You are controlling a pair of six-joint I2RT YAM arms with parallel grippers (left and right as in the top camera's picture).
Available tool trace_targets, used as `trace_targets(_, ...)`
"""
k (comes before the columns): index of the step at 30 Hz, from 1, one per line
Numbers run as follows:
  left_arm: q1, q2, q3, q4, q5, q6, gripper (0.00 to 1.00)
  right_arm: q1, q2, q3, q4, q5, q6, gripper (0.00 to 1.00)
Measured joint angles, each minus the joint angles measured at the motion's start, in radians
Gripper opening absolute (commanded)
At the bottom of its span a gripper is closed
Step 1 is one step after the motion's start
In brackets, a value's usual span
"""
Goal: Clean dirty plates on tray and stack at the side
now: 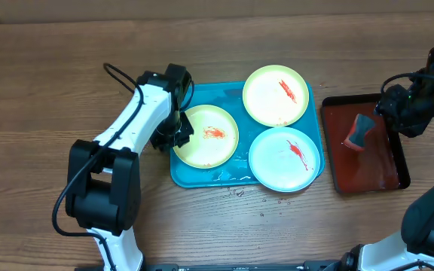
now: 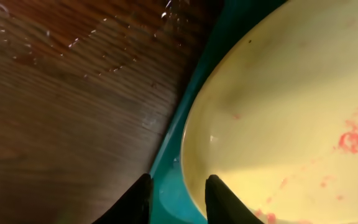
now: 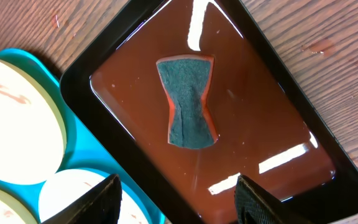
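Lying in the tray: three plates sit side by side in the turquoise tray (image 1: 221, 96), none overlapping.
Left end: a yellow-green plate (image 1: 209, 135) carries a red sauce squiggle near its middle.
Far right corner: a second yellow-green plate (image 1: 276, 95) has a red streak on its right half.
Near right corner: the white plate (image 1: 285, 158) has a red streak across its middle and sits just beside the plate behind it.
Left arm: the left gripper (image 1: 173, 134) is down at the left edge of the yellow-green plate. In the wrist view one finger stands outside the plate over the tray and the other over the plate's inner face, with the rim between them. I cannot tell whether they pinch it.
Right arm: the right gripper (image 3: 178, 186) hangs over the dark red tray (image 1: 386, 162), fingers spread wide with nothing between them.
Sponge: the sponge (image 3: 190, 102) has a green top, orange sides and a pinched waist. It lies in the dark red tray, apart from the fingers.
Side: the wood-grain tabletop (image 1: 51, 75) has droplets (image 1: 236, 193) by the turquoise tray's front edge.
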Motion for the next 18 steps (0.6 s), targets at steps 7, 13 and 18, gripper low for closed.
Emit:
trace_targets(7,0.0,0.0,-0.063,0.089,0.015,-0.003,0.3,0.0,0.0,0.0,-0.001,0.0,-0.013,0.6)
trace_targets(13,0.0,-0.001,-0.108,0.137,0.012,-0.003,0.28,0.0,0.0,0.0,-0.001,0.0,-0.019,0.61)
trace_targets(18,0.001,-0.014,-0.127,0.169,-0.003,-0.003,0.25,0.0,0.0,0.0,0.0,0.0,-0.021,0.61)
